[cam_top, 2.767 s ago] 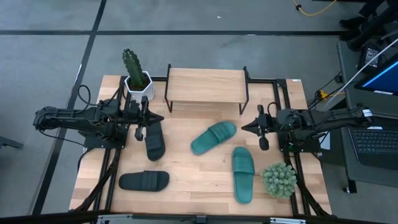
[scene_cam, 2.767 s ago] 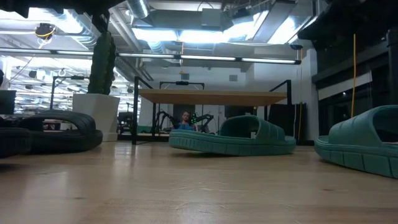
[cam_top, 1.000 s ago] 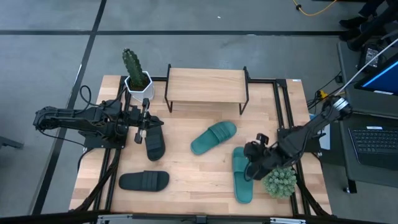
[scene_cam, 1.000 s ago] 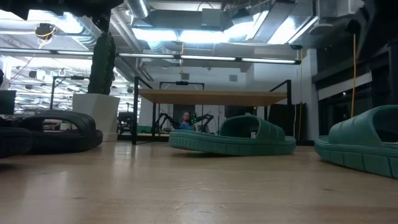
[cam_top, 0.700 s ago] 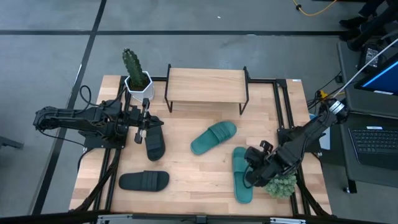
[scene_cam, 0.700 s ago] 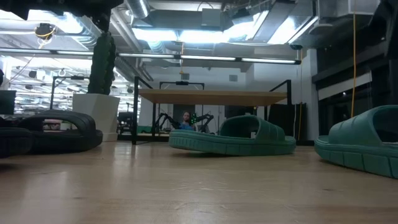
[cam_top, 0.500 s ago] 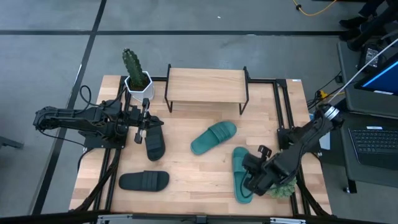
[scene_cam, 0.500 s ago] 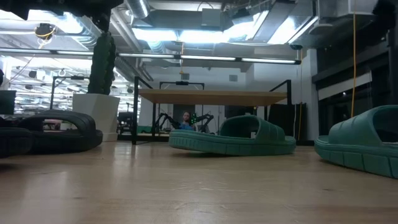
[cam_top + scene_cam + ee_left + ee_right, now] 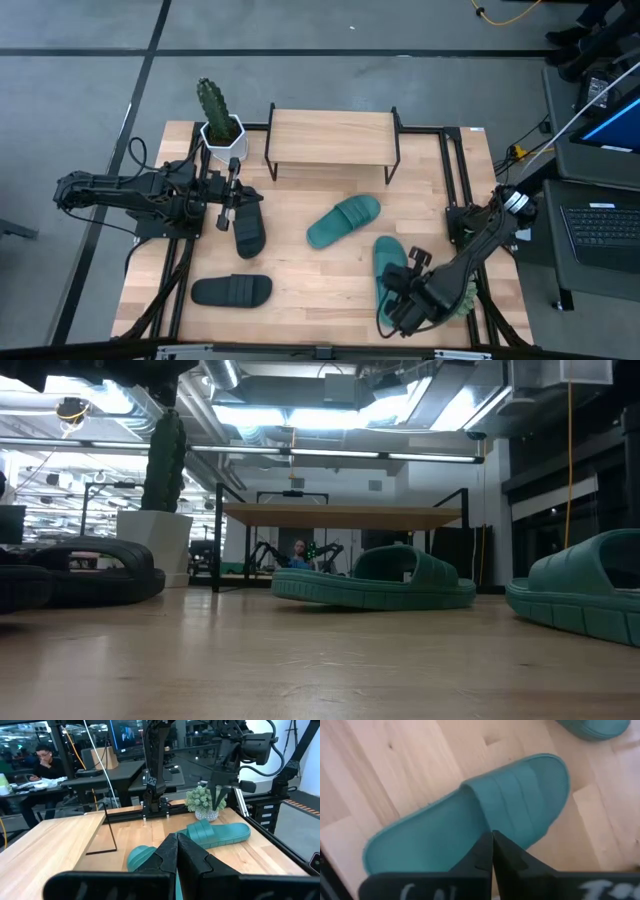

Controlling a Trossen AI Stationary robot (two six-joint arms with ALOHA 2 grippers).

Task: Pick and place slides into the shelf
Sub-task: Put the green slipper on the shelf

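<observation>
Hovering over the near teal slide (image 9: 391,275) on the bench (image 9: 300,270), the right hand (image 9: 400,312) has its fingers pressed together; the left hand (image 9: 229,196), likewise pressed together, waits beside a black slide (image 9: 248,230).

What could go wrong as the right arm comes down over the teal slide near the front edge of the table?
1. The right pincer hangs over the middle of the teal slide with its fingers closed; if it descends without opening it may just push the slide.
2. The small bushy plant sits right beside that arm, so a swing could knock it over.
3. The second teal slide lies between this one and the shelf, so a low carry might clip it.
</observation>
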